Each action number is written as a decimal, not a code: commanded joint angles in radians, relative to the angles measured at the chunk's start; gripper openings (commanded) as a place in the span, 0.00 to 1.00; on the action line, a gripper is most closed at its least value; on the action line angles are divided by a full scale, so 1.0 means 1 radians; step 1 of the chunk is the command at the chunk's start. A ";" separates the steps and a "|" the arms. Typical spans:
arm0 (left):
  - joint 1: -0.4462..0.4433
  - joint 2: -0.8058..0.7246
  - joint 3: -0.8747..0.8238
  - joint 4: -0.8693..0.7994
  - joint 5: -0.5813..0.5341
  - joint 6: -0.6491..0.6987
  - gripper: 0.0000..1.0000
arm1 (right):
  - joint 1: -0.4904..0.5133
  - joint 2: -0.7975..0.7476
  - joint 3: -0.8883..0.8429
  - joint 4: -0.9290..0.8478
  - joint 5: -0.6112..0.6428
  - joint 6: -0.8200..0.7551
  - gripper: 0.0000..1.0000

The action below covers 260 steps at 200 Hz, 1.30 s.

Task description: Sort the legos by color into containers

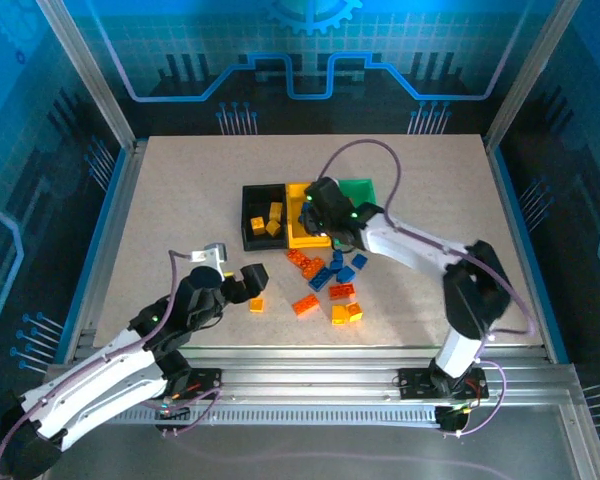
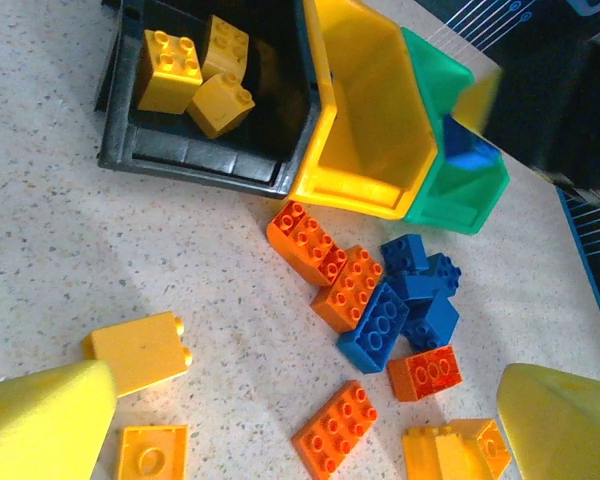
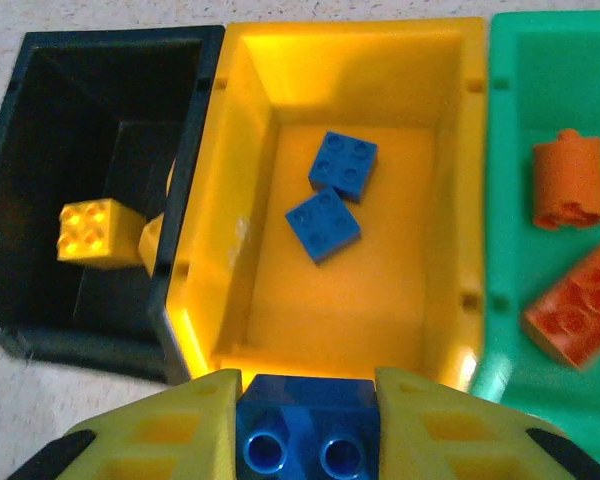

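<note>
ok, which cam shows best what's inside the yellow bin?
Right wrist: it looks straight down into the yellow bin, with two blue legos on its floor. Top external has the right gripper over part of it. Left wrist sees it slanted, mostly an inner wall.

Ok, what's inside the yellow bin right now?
Two blue bricks lie side by side on the floor of the yellow bin. Its nearest strip is hidden behind the fingers of the right gripper and the blue brick they hold.
</note>
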 commanded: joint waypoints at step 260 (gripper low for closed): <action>-0.280 0.901 0.319 0.063 0.035 0.517 0.88 | -0.053 -0.403 -0.402 0.001 0.019 0.122 0.74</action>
